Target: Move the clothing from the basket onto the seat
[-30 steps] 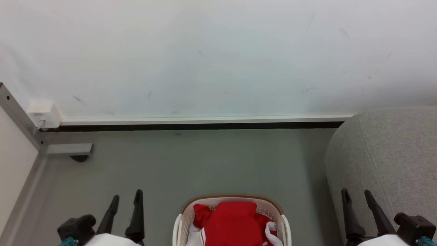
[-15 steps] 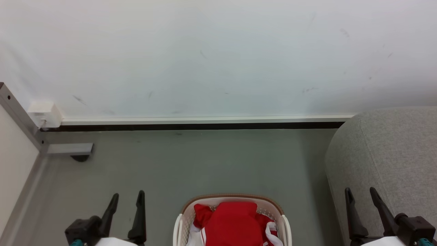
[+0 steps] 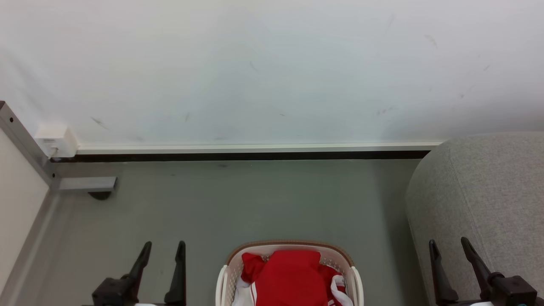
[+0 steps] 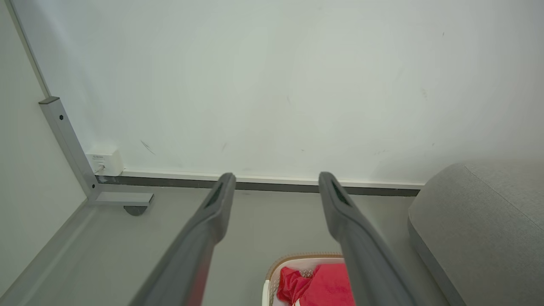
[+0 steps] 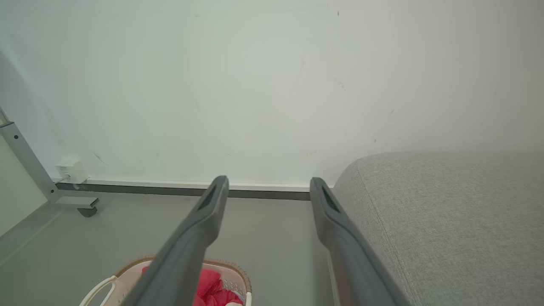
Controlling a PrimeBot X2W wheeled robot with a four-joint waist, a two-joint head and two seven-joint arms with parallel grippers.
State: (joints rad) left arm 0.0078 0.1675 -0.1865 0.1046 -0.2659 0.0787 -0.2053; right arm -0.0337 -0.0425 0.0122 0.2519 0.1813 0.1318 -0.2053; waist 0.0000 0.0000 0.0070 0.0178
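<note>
- Red clothing point(image 3: 289, 276) lies heaped in the basket point(image 3: 289, 245)
- The left gripper point(image 3: 165, 243) and right gripper point(image 3: 449, 241) flank it, jaws spread, holding nothing
- The grey seat point(image 3: 488, 191) stands right of the basket

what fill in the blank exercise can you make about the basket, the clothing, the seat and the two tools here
1. The basket holds bright ____ clothing with white trim.
2. The grey seat stands on the robot's ____ side of the basket.
3. The left tool and the right tool both hold nothing, and their jaws stand ____.

Missing words: red; right; open
</note>
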